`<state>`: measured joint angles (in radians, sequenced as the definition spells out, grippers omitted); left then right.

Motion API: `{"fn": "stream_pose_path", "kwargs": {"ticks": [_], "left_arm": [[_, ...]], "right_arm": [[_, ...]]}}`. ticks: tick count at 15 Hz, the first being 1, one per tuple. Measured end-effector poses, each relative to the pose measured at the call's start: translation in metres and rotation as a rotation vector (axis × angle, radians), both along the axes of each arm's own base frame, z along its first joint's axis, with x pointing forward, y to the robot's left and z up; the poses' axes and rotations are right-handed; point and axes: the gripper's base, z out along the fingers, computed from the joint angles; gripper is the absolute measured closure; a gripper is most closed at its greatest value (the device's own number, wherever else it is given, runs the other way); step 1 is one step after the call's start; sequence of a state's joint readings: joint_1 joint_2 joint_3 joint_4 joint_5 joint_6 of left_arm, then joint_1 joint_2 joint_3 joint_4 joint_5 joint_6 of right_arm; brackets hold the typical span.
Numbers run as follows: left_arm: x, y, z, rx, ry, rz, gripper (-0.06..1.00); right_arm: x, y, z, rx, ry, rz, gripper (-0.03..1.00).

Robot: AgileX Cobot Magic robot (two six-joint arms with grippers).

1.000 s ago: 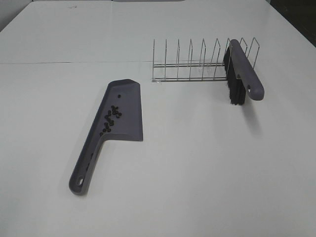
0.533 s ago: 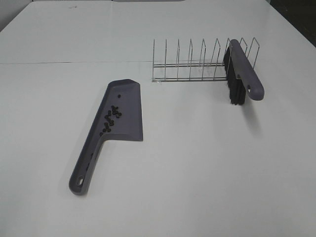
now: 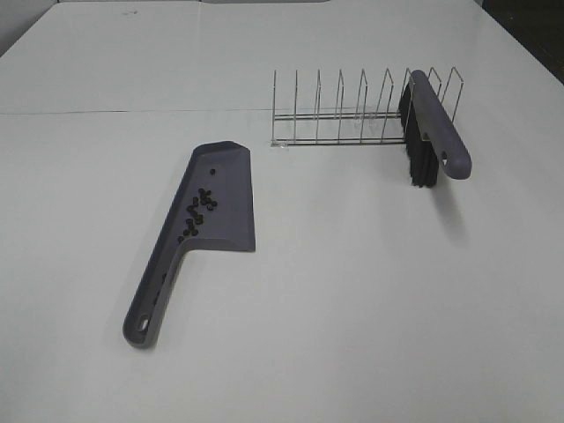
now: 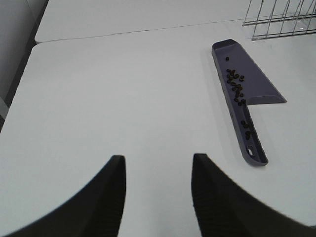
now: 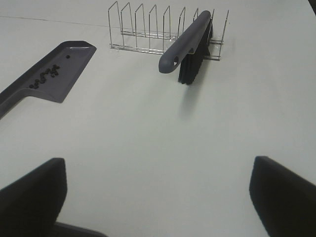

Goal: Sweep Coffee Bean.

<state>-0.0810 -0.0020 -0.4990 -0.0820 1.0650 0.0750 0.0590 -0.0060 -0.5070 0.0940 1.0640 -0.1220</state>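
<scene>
A grey-purple dustpan (image 3: pixel 231 189) lies flat on the white table, left of centre, with its handle toward the near edge. Several tiny dark coffee beans (image 3: pixel 197 211) lie inside it along its raised side. A few beans sit in the handle channel, as the left wrist view (image 4: pixel 246 128) shows. A grey brush (image 3: pixel 438 123) with black bristles leans in the right end of a wire rack (image 3: pixel 339 119). Neither gripper shows in the high view. My left gripper (image 4: pixel 158 160) is open and empty, well short of the dustpan (image 4: pixel 264 89). My right gripper (image 5: pixel 158 165) is wide open and empty, short of the brush (image 5: pixel 190 39).
The wire rack (image 5: pixel 143 34) stands at the back right of the table (image 3: pixel 370 291). A seam runs across the table behind the dustpan. The table's left edge (image 4: pixel 19 89) shows in the left wrist view.
</scene>
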Motion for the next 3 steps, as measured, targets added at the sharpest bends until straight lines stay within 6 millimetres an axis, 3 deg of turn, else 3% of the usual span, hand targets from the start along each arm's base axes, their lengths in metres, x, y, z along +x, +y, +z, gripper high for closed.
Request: {"fn": "stream_pose_path", "kwargs": {"ticks": [3], "left_arm": [[0.0000, 0.0000, 0.0000, 0.000, 0.000, 0.000, 0.55]], "right_arm": [[0.0000, 0.0000, 0.0000, 0.000, 0.000, 0.000, 0.10]]}}
